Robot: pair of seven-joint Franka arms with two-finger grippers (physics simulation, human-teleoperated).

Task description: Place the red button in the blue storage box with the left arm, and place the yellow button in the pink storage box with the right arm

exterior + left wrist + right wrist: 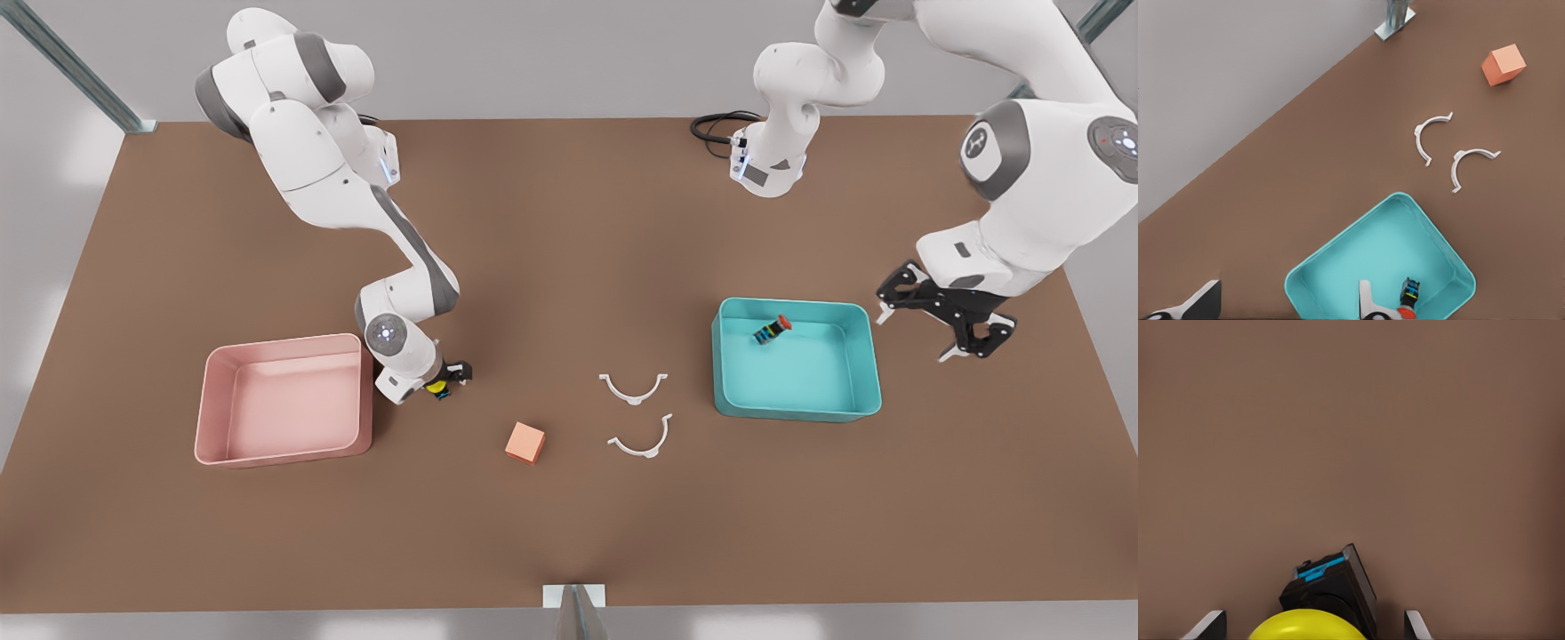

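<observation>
Brown worktop before you. Your right hand sits low just beside the pink storage box, fingers spread either side of the yellow button. Your left hand hangs wide open beside the blue storage box, where the red button lies on its side.

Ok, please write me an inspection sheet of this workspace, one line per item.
Surface: brown table, flat.
Job's things: red button lying in the blue storage box; yellow button beside the pink storage box, not in it.
Clutter: orange cube; two white curved clips.
Grippers: left gripper open, beside the blue box; right gripper, fingers either side of the yellow button.
Cables: black cable.
Surroundings: grey walls, metal struts.
</observation>
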